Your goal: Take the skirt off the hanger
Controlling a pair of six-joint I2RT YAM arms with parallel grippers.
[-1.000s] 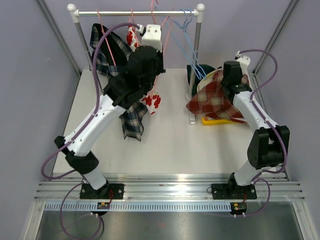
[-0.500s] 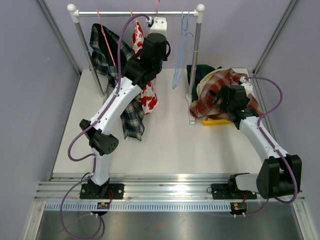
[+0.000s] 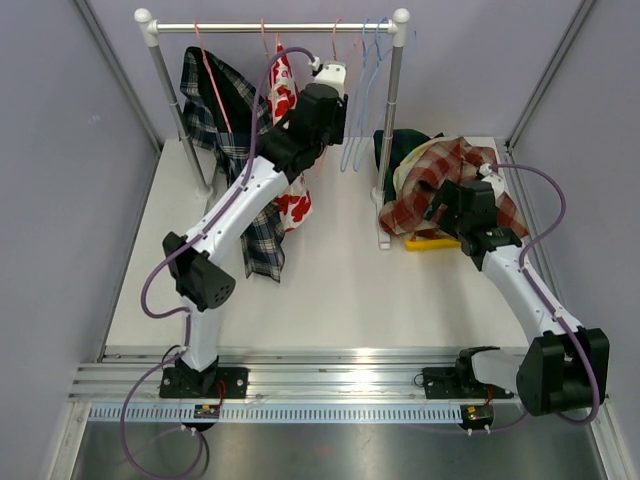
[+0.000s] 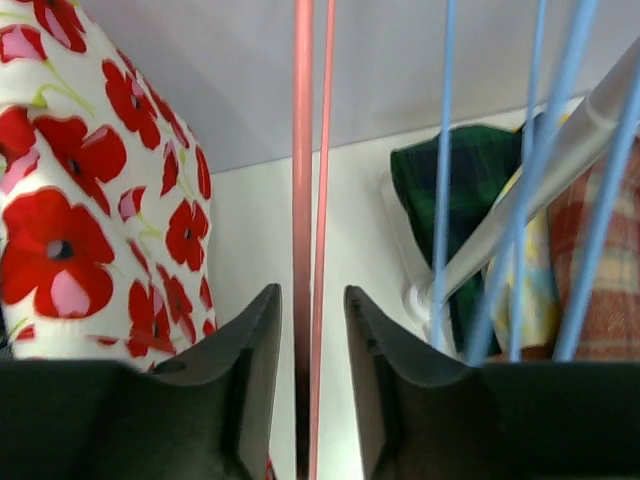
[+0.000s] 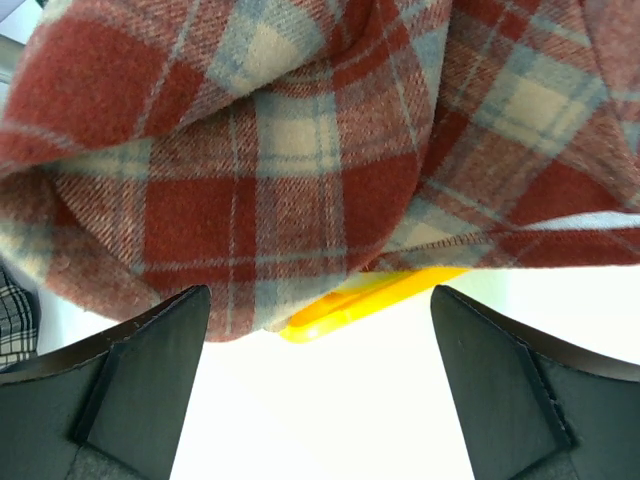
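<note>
A pink wire hanger (image 4: 302, 150) hangs bare from the rail, and its two wires run between the fingers of my left gripper (image 4: 312, 295). The jaws stand a little apart, with a gap on each side of the wires. From above, the left gripper (image 3: 334, 76) is up at the rail. A red plaid skirt (image 3: 425, 185) lies heaped at the right, off any hanger. My right gripper (image 5: 318, 300) hovers just in front of it, wide open and holding nothing. The red plaid skirt (image 5: 300, 150) fills the upper part of the right wrist view.
A poppy-print skirt (image 3: 284, 95) and a dark plaid skirt (image 3: 222, 110) hang on the rail (image 3: 250, 27) left of my gripper. Blue hangers (image 3: 366, 80) hang to its right, by the rack post (image 3: 392, 120). A yellow hanger (image 5: 372, 292) and dark green cloth (image 3: 392, 145) lie under the heap.
My right gripper has opened, let go of the red plaid skirt and drawn back. My left gripper has loosened off the pink hanger at the rail. The blue hangers have settled.
</note>
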